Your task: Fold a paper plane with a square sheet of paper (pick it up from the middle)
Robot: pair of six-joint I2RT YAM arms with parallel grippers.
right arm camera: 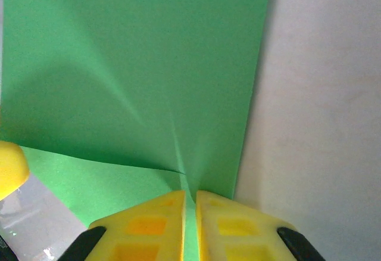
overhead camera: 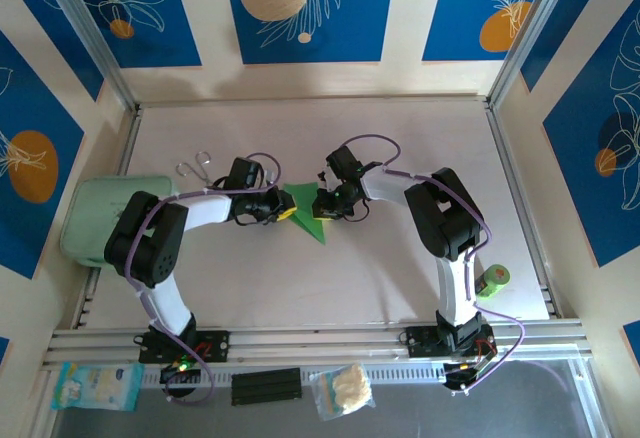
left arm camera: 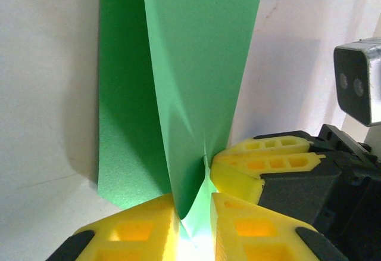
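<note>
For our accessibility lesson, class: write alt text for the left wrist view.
A creased green paper is at the bottom between the left gripper's closing fingers; the right gripper grips it from the right, above a white table.

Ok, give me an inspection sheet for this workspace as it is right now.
Surface: pale table, no spills seen.
Job's things: green paper, partly folded, between the arms.
Clutter: mint pouch at left edge; green roll at right; metal rings beyond the left arm.
Grippers: left gripper closing and right gripper nearly shut on the paper.
Cables: purple cables run along both arms.
Surroundings: blue leaf-print panels, metal frame.
</note>
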